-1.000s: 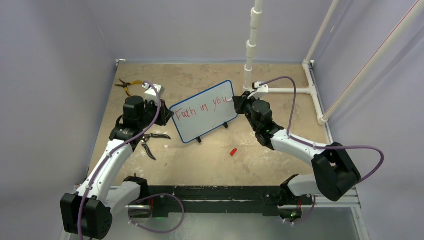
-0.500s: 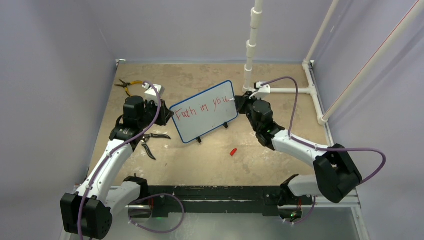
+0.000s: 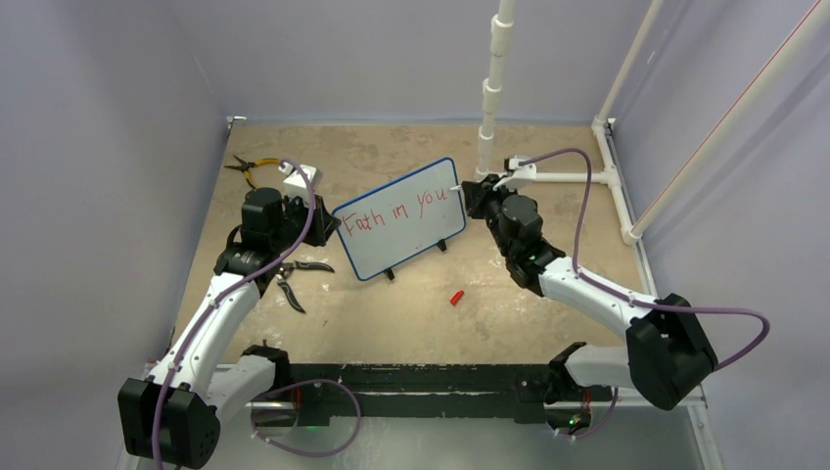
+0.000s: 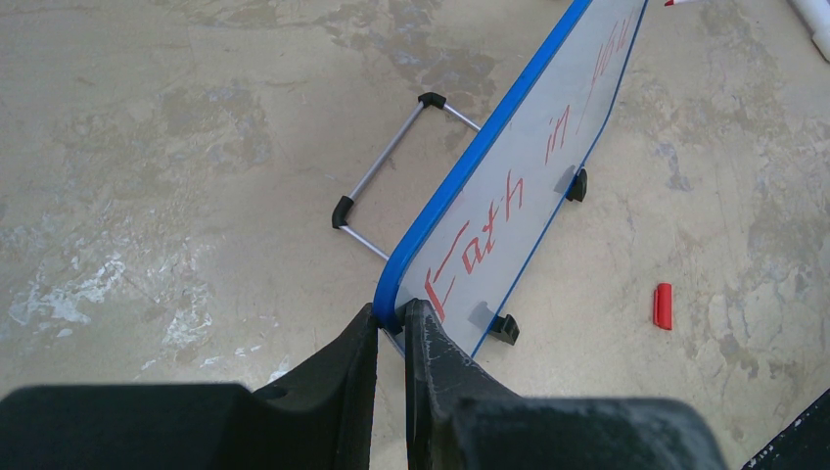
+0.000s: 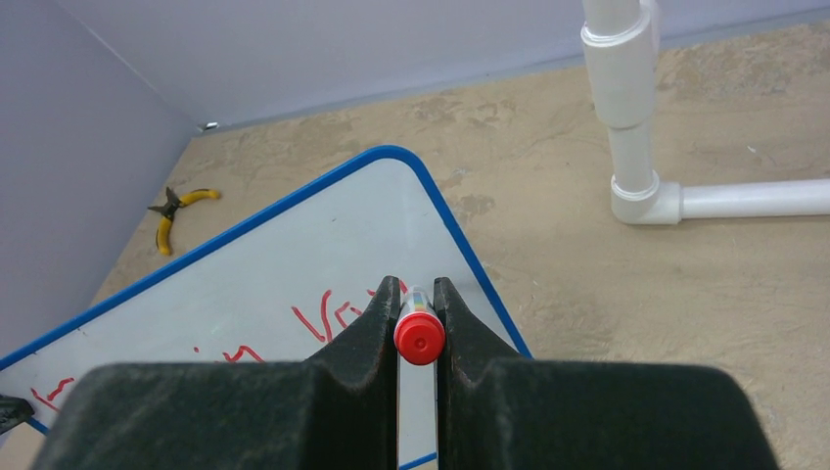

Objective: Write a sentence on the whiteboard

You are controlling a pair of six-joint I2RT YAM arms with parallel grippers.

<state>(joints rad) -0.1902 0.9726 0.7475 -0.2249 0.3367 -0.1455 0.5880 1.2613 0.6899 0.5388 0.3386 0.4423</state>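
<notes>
The whiteboard [image 3: 411,235], blue-framed with two black feet, stands tilted at the middle of the table. Red lettering of the sentence [image 3: 399,207] runs along its upper part and reads roughly "Faith in you". My left gripper [image 4: 391,315] is shut on the whiteboard's blue frame [image 4: 445,196] at its left corner. My right gripper [image 5: 416,286] is shut on a red marker [image 5: 419,335], seen end-on between the fingers. In the top view the marker's tip [image 3: 456,192] is at the board's upper right edge, just after the last letters. Whether the tip touches the board is hidden.
A red marker cap [image 3: 456,297] lies on the table in front of the board. Black pliers [image 3: 294,279] lie under the left arm, yellow pliers [image 3: 250,166] at the far left. A white pipe frame [image 3: 489,98] stands right behind the board. A wire stand [image 4: 387,176] props the board.
My right gripper with the marker has risen a little at the board's upper right edge. The left gripper and the board have not moved.
</notes>
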